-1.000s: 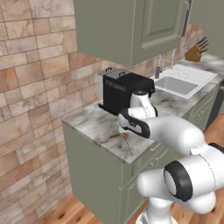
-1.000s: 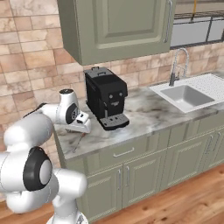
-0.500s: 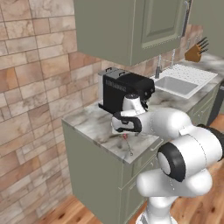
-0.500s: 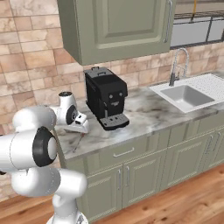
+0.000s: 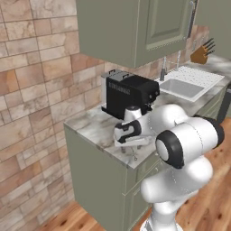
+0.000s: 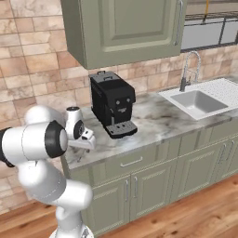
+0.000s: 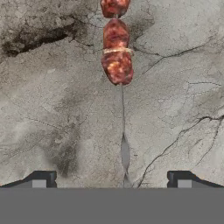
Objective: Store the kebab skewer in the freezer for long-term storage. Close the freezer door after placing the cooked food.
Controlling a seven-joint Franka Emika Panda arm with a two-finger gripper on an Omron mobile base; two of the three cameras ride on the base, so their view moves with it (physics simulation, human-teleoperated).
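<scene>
My claw [image 7: 111, 179] hangs low over the marble table [image 7: 52, 109] with its two dark fingertips [image 7: 41, 178] spread wide apart and nothing between them. In the hand view the kebab skewer [image 7: 117, 52] lies flat on the table straight ahead of the claw: its thin metal shaft runs down into the gap between my fingertips without touching either, and its reddish-brown meat pieces sit farther along it, toward the top edge.

Taking the black coffee machine [image 5: 127, 94] as the landmark: in the left base view my claw [image 5: 131, 143] points down at the table [image 5: 90, 128] just in front of the machine, near the table's front edge, and a thin sliver that I take for the skewer lies below it, too small to be sure of. In the right base view my claw [image 6: 83, 139] sits just left of the coffee machine [image 6: 111, 102], close above the table [image 6: 153, 121]. Well to the machine's right, a sink [image 6: 197, 102] with a tall faucet [image 6: 188, 69] is set in the same table. A green wall cabinet [image 6: 123, 28] hangs directly above the machine, and a brick wall [image 6: 28, 69] stands behind it.
</scene>
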